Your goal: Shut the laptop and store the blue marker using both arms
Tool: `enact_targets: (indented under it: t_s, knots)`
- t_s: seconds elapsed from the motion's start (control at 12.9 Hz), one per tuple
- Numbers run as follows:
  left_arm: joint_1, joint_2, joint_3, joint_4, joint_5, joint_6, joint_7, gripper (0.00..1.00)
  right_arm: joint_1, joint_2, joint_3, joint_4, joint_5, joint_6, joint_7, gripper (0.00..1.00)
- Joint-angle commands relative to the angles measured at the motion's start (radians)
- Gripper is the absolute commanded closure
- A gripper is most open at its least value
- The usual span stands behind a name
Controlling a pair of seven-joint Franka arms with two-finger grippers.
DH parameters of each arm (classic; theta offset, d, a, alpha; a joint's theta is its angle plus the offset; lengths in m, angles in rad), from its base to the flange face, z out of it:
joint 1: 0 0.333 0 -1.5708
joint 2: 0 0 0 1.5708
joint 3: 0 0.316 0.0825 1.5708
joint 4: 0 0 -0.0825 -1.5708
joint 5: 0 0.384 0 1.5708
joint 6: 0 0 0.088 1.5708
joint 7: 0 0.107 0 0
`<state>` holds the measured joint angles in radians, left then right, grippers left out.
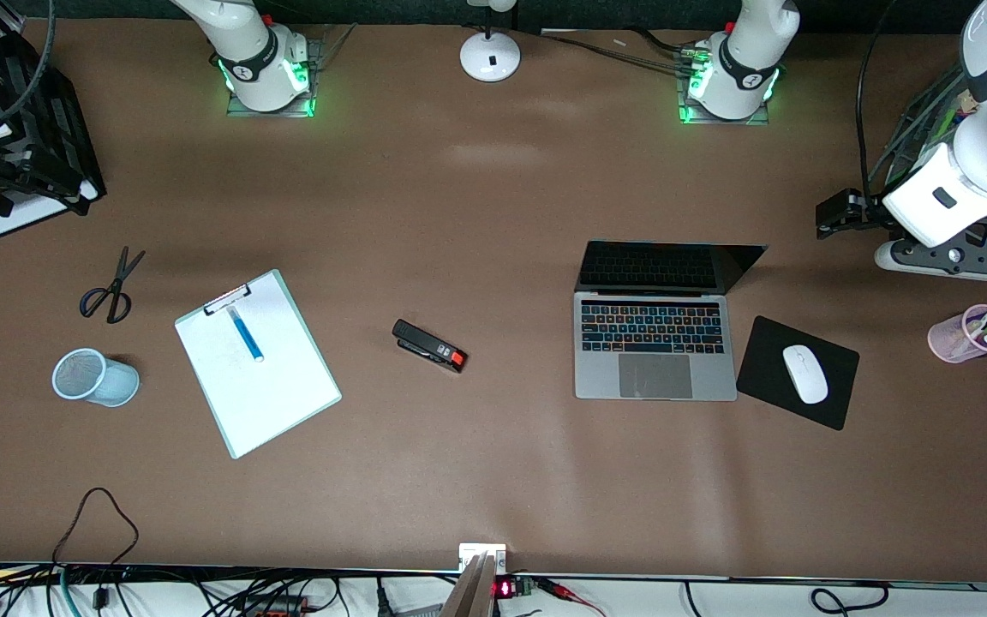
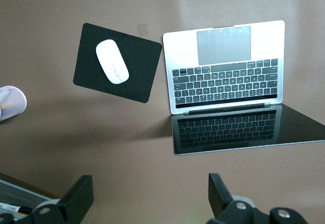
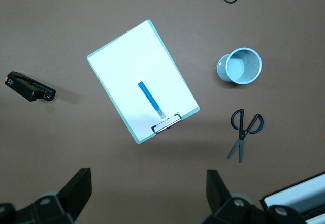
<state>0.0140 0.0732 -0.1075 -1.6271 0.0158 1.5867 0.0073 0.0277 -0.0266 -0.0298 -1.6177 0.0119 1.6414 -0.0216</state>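
The silver-grey laptop (image 1: 655, 351) lies open on the table, its black screen tilted back toward the robots' bases; it also shows in the left wrist view (image 2: 223, 76). The blue marker (image 1: 247, 334) lies on the white sheet of a clipboard (image 1: 271, 394), just below its clip, and the right wrist view shows it too (image 3: 151, 99). My left gripper (image 2: 151, 188) hangs open and empty over bare table at the left arm's end, beside the laptop's screen (image 1: 832, 214). Over bare table at the right arm's end, by the clipboard's clip, my right gripper (image 3: 150, 183) is open and empty.
A black mouse pad (image 1: 768, 368) with a white mouse (image 1: 804, 374) lies beside the laptop. A pink cup of pens (image 1: 972, 334) stands at the left arm's end. A black stapler (image 1: 429, 345), scissors (image 1: 110, 287), a light-blue mesh cup (image 1: 95, 377) and a black paper tray (image 3: 299, 198) are also here.
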Motion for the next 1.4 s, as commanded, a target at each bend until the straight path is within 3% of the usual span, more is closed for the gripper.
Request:
enact_targets:
  t_s: [0.0,0.47,0.62,0.78,1.32]
  knots:
    - [-0.002,0.016,-0.001,0.036,-0.014,-0.024,0.025,0.00,-0.005,-0.018,0.001,-0.016,0.002,-0.005,-0.006,0.00]
    - [0.001,0.016,-0.003,0.033,-0.002,-0.013,0.031,0.00,-0.008,-0.016,-0.001,-0.016,0.003,-0.005,-0.006,0.00]
    - [0.032,0.051,0.002,0.045,-0.032,-0.013,0.075,0.00,-0.008,-0.015,-0.001,-0.016,0.003,-0.005,-0.005,0.00]
    - [-0.008,0.075,-0.020,0.128,-0.030,-0.016,0.031,0.00,-0.009,-0.012,-0.002,-0.014,0.005,-0.003,-0.006,0.00]
    - [-0.005,0.083,-0.021,0.133,-0.030,-0.045,0.036,0.00,-0.011,0.007,-0.002,0.001,0.005,0.008,-0.006,0.00]
